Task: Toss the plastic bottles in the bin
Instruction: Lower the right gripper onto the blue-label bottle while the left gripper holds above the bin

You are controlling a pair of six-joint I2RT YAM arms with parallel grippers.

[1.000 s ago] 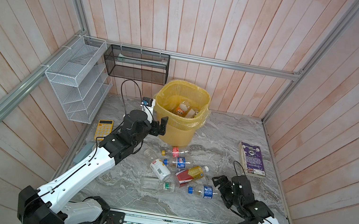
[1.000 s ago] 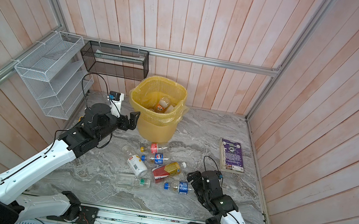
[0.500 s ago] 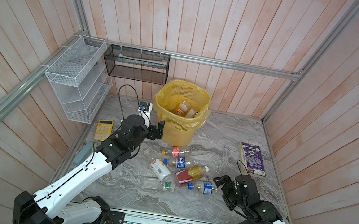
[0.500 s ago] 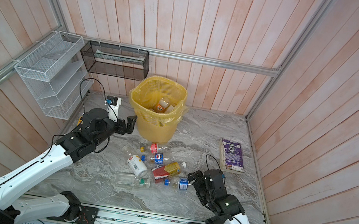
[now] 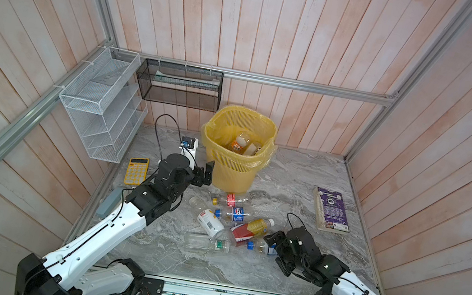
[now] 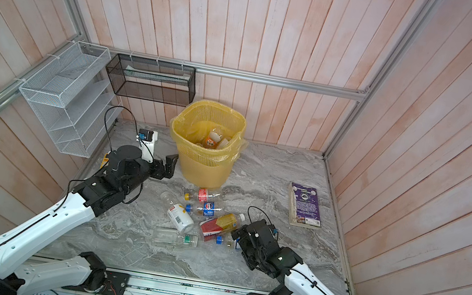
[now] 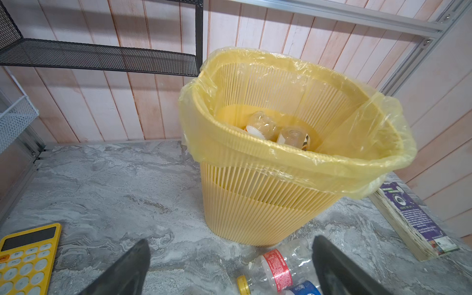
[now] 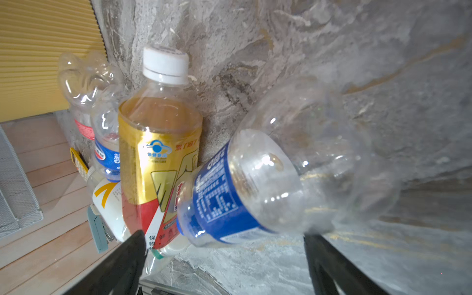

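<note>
In both top views the bin (image 5: 233, 174) stands at the back of the surface (image 5: 289, 171) with a few plastic bottles (image 5: 239, 147) inside, and the others lie in a loose heap (image 5: 228, 222) before it. The left hand (image 5: 204, 175) hovers beside the bin wall, released and empty. The right hand (image 6: 237, 236) is low at the near edge of the heap, at the blue-labelled bottle (image 6: 225, 241).

In the left wrist view the fingers (image 7: 132, 265) stand wide apart with nothing between them.

In the right wrist view the fingers (image 8: 127, 255) are spread on both sides of the blue-labelled bottle and do not press it yet. The bottle looks blurred, so we think it may be rolling. If the hand closes now, the smooth round body could slip out. A finger could also catch the yellow-labelled bottle (image 8: 158, 158) leaning against it and scatter the heap.
</note>
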